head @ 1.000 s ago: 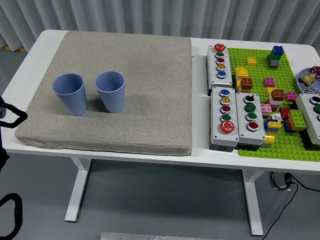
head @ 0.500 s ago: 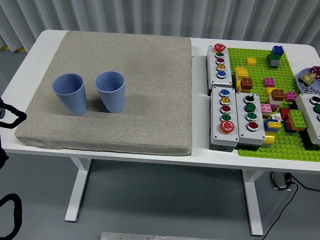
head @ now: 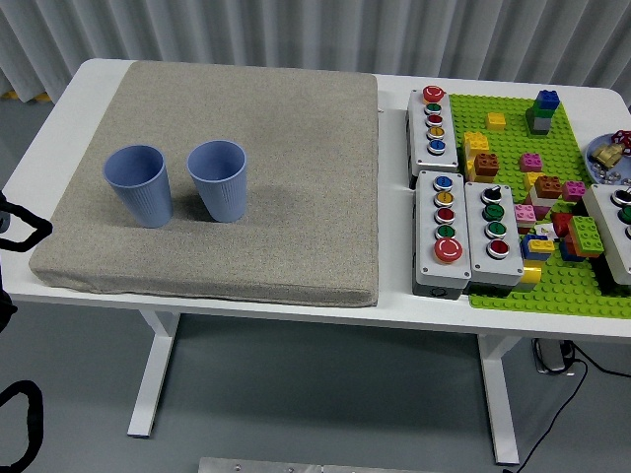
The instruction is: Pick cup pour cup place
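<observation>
Two blue ribbed cups stand upright side by side on the left part of a grey fabric mat (head: 286, 118). The left cup (head: 139, 184) and the right cup (head: 219, 179) are a small gap apart, and both look empty from above. Black parts of my left arm (head: 18, 227) show at the picture's left edge, off the table and well left of the cups, touching nothing. My right arm is out of sight.
White table (head: 394, 305) with the mat on its left half. On the right lie four grey button boxes (head: 435, 122) (head: 446, 235) (head: 493, 234), a green brick baseplate (head: 582, 286) with several loose bricks, and a small dish (head: 609, 158) at the right edge.
</observation>
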Controlling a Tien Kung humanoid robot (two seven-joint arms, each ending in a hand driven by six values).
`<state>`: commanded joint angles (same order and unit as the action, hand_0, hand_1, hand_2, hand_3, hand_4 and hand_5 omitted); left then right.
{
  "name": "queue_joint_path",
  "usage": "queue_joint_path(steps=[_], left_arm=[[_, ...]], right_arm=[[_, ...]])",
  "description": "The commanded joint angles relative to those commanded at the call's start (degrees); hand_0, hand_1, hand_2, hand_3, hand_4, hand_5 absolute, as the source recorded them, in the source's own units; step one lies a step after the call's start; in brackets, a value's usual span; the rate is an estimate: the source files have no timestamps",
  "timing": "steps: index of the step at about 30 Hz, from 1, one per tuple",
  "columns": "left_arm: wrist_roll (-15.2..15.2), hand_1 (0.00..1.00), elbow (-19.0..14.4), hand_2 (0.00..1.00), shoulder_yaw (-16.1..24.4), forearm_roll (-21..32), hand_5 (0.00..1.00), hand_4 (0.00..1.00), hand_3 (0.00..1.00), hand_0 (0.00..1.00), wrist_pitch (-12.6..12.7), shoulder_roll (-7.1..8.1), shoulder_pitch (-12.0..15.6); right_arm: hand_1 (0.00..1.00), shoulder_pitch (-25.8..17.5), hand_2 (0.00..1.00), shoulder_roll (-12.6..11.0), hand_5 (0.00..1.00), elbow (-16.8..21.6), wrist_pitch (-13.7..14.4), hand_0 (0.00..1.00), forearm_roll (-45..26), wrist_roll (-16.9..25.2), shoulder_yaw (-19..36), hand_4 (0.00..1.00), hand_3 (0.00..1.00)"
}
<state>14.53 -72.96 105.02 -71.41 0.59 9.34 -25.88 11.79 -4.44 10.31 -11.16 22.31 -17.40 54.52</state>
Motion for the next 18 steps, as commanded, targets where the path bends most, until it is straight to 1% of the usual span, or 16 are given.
queue_joint_path(steps=[12,18], left_arm=[[-0.1,0.886,-0.1,0.998,0.2,-0.1,0.998,0.908,0.998,0.868,0.0,-0.1,0.0],[-0.2,0.884,-0.2,0.998,0.0,0.0,0.998,0.909,0.998,0.869,0.0,-0.1,0.4]], right_arm=[[0.697,0.0,0.747,0.0,0.256,0.0,0.0,0.738,-0.2,0.1,-0.2,0.122,0.603],[0.696,-0.3,0.747,0.1,0.258,0.0,0.0,0.737,0.1,0.0,-0.2,0.123,0.603]])
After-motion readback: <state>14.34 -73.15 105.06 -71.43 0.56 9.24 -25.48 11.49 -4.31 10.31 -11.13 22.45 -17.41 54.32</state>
